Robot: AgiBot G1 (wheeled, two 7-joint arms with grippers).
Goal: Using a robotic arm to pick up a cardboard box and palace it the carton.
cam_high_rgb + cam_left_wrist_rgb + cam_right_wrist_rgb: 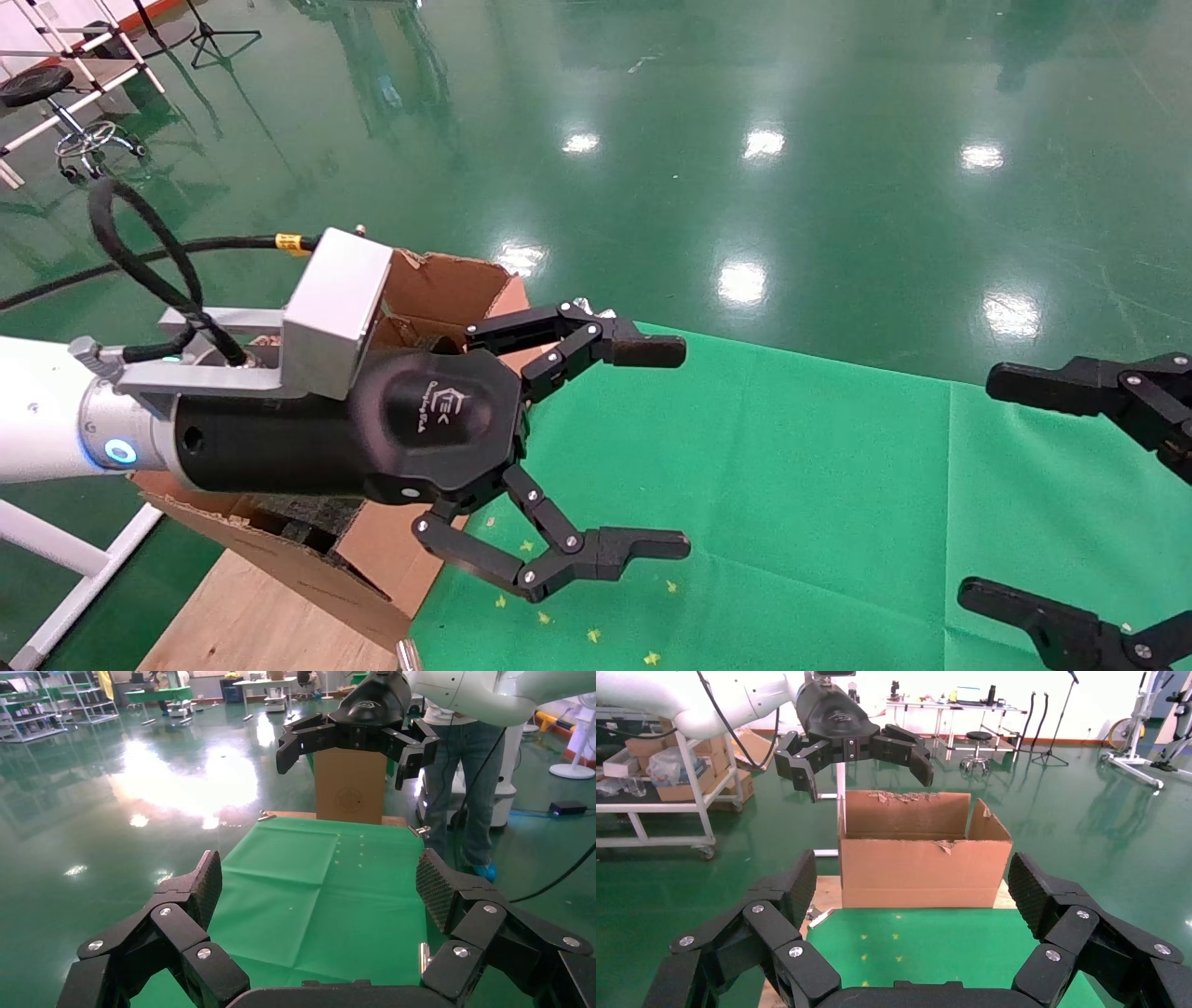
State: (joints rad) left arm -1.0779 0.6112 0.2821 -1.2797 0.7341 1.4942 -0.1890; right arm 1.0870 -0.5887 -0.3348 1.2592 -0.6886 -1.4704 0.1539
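Hovering released and empty beside the carton [447,289] at the counter [792,485] edge, left tool [596,447] risking snagging ragged flaps; cardboard box in view by the right tool; right tool [1052,485] idling, likewise released.

Torn corrugated cardboard carton [923,860]; matt green cloth [792,503]; glossy floor [745,140].

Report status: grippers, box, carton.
Left gripper open, empty, beside carton. Right gripper open, empty, over green cloth. Cardboard box in view by right gripper. Nothing in the way.
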